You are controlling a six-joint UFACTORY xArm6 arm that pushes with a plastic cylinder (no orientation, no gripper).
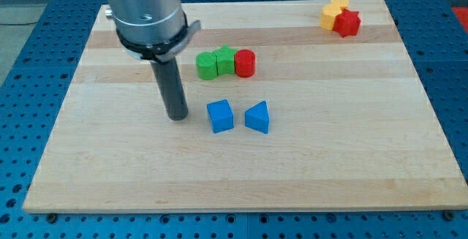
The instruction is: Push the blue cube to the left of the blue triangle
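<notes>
Presently, on the wooden counter, which lies on a blue perforated base:

Item: rod, dark, upright, hung from a silver cylindrical arm housing at the view's top left. The rod's lower end, my tip, rests on the board to the view's left of the blue cube, near it but with a gap of bare wood between. No claw is in view on this arm; it ends only in the rod, so no open or closed state applies.

Item: blue cube, near the board's middle, just beside the blue triangle on that block's left in the view, a narrow gap between them.

Item: blue triangle, a wedge-shaped block, to the view's right of the cube, at about the same height in the view.

Item: row of three blocks above the blue pair, touching or nearly so: a green cylinder at the view's left, a green block of unclear shape in the middle, a red cylinder at the view's right.

Item: cluster at the board's top right corner, well apart from the rest: a yellow block of uncertain shape, with a red block, seemingly star-like, touching it on the lower right.
</notes>
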